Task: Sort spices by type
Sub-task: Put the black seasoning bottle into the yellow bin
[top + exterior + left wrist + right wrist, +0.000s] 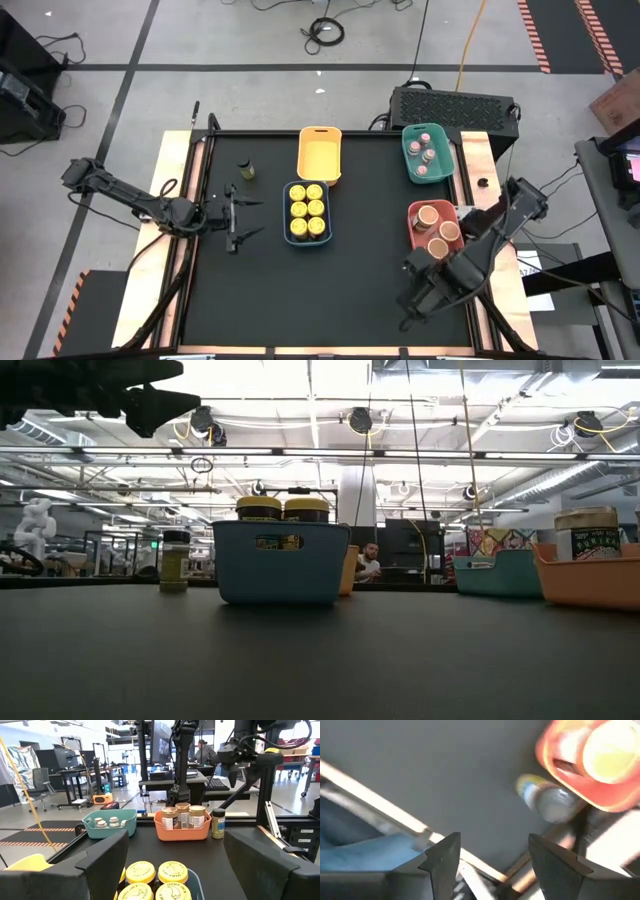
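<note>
just ahead of the left gripper point(247, 221), whose fingers are spread and empty, the blue tray point(306, 211) of yellow-lidded spices point(306, 208) is seen. two dark-lidded jars are left unsorted; they should be approached next. the right gripper point(412, 296) waits with fingers spread, empty.

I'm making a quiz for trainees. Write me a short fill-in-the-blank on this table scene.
1. The blue tray holds ___ yellow-lidded jars.
2. The yellow tray is ___.
3. The pink-lidded jars sit in the ___ tray.
4. The two dark-lidded jars stand on the ___, outside any tray.

Missing words: six; empty; green; table
</note>
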Controlling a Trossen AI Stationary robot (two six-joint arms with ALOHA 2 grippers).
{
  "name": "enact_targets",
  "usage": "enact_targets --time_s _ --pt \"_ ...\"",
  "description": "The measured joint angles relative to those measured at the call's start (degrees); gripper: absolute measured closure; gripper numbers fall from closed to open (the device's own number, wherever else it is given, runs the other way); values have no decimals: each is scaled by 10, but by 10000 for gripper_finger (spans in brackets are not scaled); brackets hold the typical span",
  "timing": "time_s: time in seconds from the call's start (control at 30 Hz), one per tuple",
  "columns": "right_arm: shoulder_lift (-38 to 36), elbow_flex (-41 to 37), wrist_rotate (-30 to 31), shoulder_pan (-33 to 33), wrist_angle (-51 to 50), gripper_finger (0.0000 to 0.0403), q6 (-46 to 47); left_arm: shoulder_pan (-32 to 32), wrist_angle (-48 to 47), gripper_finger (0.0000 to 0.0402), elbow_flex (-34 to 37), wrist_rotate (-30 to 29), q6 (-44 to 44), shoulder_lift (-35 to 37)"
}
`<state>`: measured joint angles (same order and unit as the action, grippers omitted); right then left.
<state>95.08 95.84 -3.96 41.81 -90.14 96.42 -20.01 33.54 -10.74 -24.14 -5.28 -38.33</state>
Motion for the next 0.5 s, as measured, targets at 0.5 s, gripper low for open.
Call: enact_targets --time_s 0.5 --pt "-37 -158 -51 10 7 116 -22 1 8 72 0 0 -26 0"
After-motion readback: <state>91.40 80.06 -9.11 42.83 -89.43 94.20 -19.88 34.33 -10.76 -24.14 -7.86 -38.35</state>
